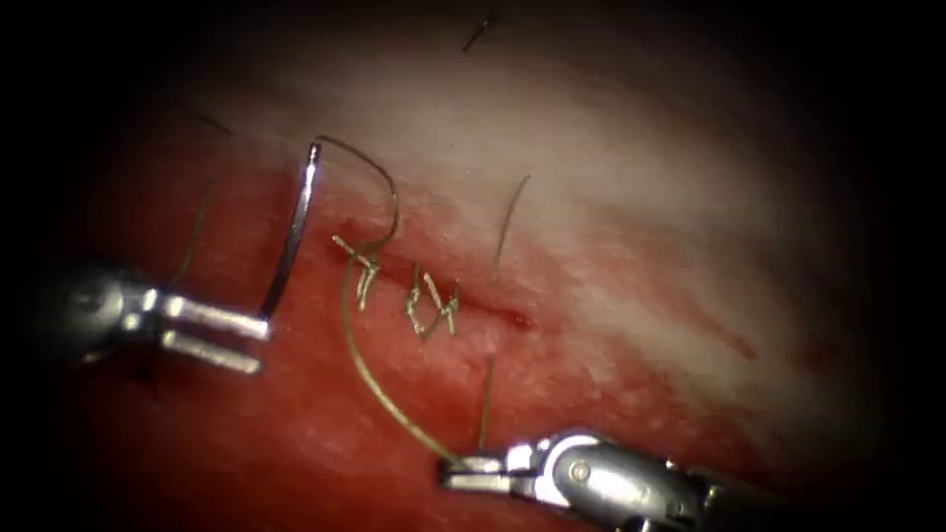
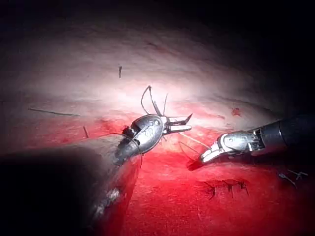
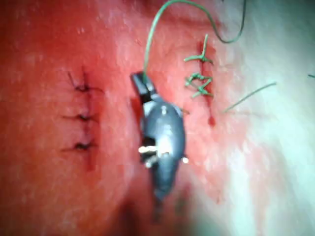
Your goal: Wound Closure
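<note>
Endoscope view: left tool enters from the left edge of the tissue, jaws parted a little. The needle appears pinched at its lower end against the upper jaw tip; whether the grip is firm I cannot tell. The needle curves upward, clear of the tissue, its upper end left of the cut.

Thread leaves the needle's upper end, arcs right and down to the stitches on the cut, then sweeps down in a long curve to the right tool. That tool lies near the tissue's lower edge, jaws closed on the thread. Cut ends of thread stand just beside the stitched part. Red fluid covers the lower tissue.

Right wrist view: right tool grips the thread at its tip, beside the stitches. A second stitched line sits well apart.

Left wrist view: left tool with jaws slightly apart, right tool nearby.
</note>
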Action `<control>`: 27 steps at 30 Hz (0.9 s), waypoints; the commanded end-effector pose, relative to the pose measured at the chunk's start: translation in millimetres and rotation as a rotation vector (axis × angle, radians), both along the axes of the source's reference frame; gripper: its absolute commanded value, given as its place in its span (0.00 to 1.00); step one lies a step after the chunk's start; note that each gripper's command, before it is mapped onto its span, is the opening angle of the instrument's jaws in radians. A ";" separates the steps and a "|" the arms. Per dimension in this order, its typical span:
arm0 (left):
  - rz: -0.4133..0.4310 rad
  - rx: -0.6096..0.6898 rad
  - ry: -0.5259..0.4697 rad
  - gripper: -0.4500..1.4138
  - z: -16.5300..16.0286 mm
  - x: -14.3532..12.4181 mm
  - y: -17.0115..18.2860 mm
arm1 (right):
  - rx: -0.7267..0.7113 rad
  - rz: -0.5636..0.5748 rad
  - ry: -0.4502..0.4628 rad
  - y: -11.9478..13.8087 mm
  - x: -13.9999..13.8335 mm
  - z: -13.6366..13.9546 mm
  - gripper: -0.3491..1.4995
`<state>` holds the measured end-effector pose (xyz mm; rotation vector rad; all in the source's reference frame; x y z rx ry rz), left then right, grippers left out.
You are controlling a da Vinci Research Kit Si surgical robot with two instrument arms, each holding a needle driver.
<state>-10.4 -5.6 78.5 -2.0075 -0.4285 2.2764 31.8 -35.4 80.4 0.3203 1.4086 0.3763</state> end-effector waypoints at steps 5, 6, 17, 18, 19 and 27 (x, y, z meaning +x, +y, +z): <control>-0.002 0.003 0.007 0.00 0.2 0.8 0.5 | 0.006 -0.011 0.011 1.3 -1.9 1.0 0.85; 0.000 0.000 0.011 0.00 0.0 1.4 0.8 | 0.006 -0.004 0.002 1.6 -2.6 1.2 0.88; -0.038 -0.003 0.025 0.00 -0.9 2.9 1.3 | 0.210 0.269 0.002 9.5 -7.0 7.4 0.84; -0.039 -0.003 0.026 0.00 -0.9 2.8 1.2 | 0.247 0.296 0.003 10.0 -6.7 8.0 0.84; -0.039 -0.004 0.026 0.00 -0.8 2.7 1.2 | 0.285 0.321 -0.003 10.4 -6.4 8.6 0.84; -0.040 -0.006 0.027 0.00 -0.6 2.6 1.1 | 0.458 0.464 -0.036 13.7 -4.1 12.1 0.79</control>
